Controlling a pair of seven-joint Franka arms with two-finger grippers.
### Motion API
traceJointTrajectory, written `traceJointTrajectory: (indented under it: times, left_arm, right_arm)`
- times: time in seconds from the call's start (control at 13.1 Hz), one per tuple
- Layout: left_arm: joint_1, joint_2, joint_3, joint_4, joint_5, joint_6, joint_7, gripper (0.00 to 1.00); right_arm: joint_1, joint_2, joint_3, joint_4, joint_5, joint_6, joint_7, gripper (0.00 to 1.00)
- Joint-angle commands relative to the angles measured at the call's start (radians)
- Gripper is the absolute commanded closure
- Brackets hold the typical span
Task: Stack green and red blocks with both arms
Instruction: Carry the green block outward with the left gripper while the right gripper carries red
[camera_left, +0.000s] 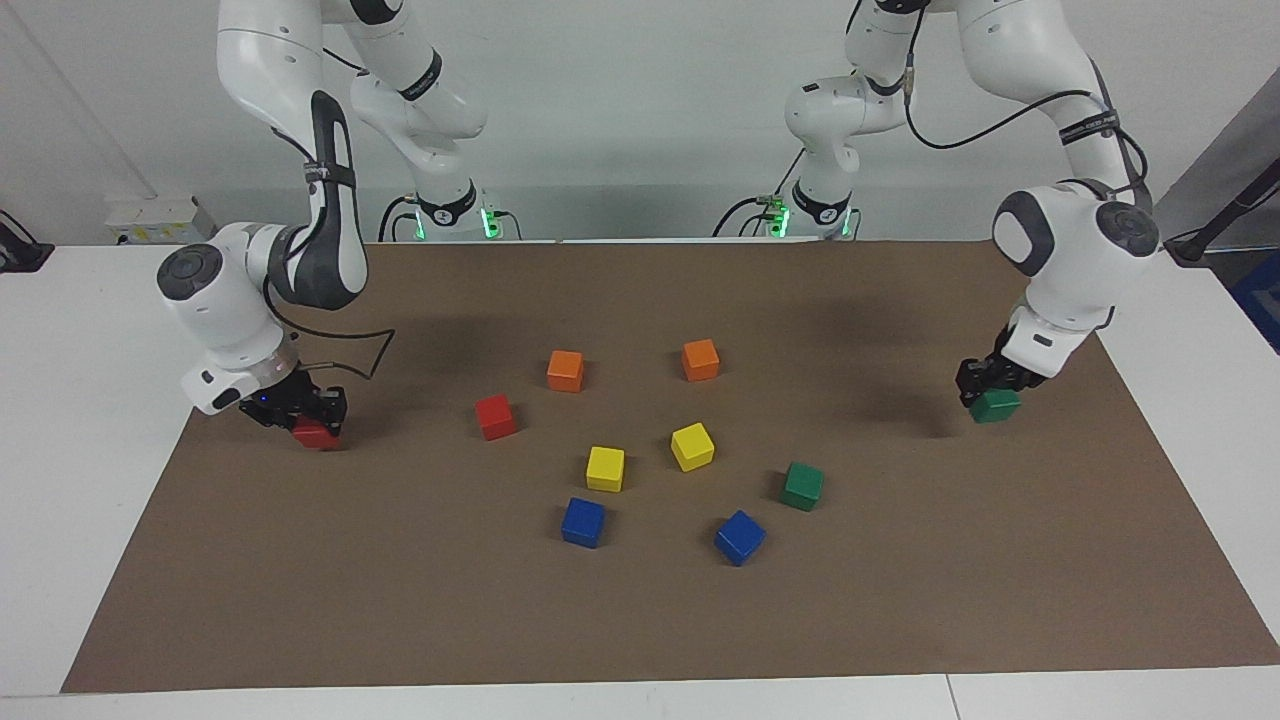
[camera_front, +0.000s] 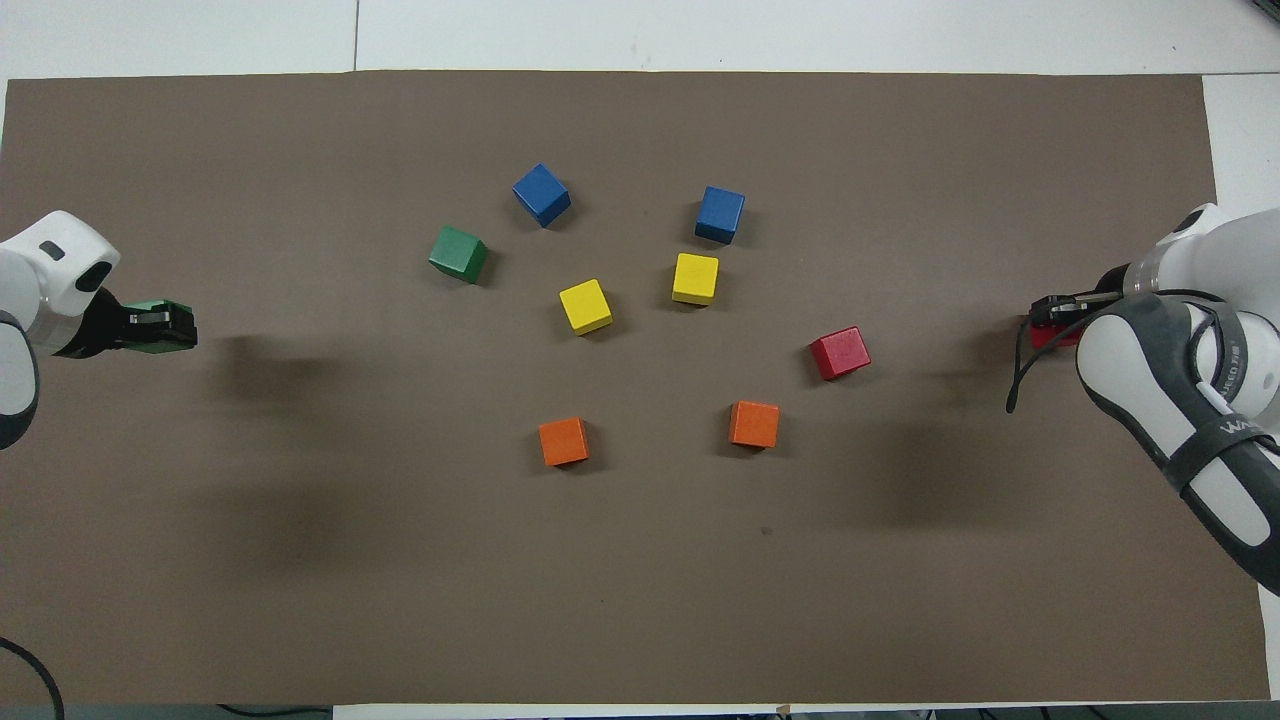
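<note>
My left gripper (camera_left: 992, 392) (camera_front: 160, 325) is shut on a green block (camera_left: 995, 406) (camera_front: 152, 326), held just above the brown mat at the left arm's end of the table. My right gripper (camera_left: 305, 420) (camera_front: 1055, 318) is shut on a red block (camera_left: 316, 435) (camera_front: 1045, 336), low over the mat at the right arm's end. A second green block (camera_left: 802, 485) (camera_front: 459, 253) and a second red block (camera_left: 495, 416) (camera_front: 839, 353) lie loose on the mat among the middle group.
Two orange cubes (camera_left: 565, 370) (camera_left: 700, 359) lie nearest the robots, two yellow cubes (camera_left: 605, 468) (camera_left: 692, 446) in the middle, two blue cubes (camera_left: 583, 521) (camera_left: 739, 537) farthest. The brown mat (camera_left: 640, 620) covers the white table (camera_left: 90, 330).
</note>
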Motion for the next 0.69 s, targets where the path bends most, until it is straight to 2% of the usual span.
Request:
traceJointTrajectory:
  times: [0.0, 0.15, 0.23, 0.3, 0.46, 0.61]
  left_arm:
    - [0.057, 0.019, -0.017, -0.068, 0.018, 0.083, -0.007, 1.0]
    - [0.065, 0.068, -0.016, -0.086, 0.018, 0.149, -0.007, 1.0]
    - [0.073, 0.09, -0.016, -0.086, 0.018, 0.169, -0.005, 1.0]
    - [0.082, 0.107, -0.017, -0.085, 0.018, 0.184, 0.007, 1.0]
    - [0.082, 0.116, -0.017, -0.082, 0.018, 0.19, 0.042, 1.0]
    - [0.084, 0.121, -0.016, -0.077, 0.018, 0.192, 0.198, 1.0]
  right_arm:
    - [-0.016, 0.038, 0.014, 0.024, 0.011, 0.025, -0.032, 1.0]
    - [-0.014, 0.039, 0.014, 0.012, 0.011, 0.028, -0.03, 1.0]
    - [-0.013, 0.039, 0.014, 0.01, 0.011, 0.037, -0.032, 0.73]
    - [-0.007, 0.039, 0.014, 0.008, 0.011, 0.044, -0.024, 0.01]
    - [0.001, 0.027, 0.014, 0.01, 0.011, 0.022, -0.022, 0.0]
    - [0.018, -0.019, 0.017, 0.025, 0.011, -0.071, 0.008, 0.0]
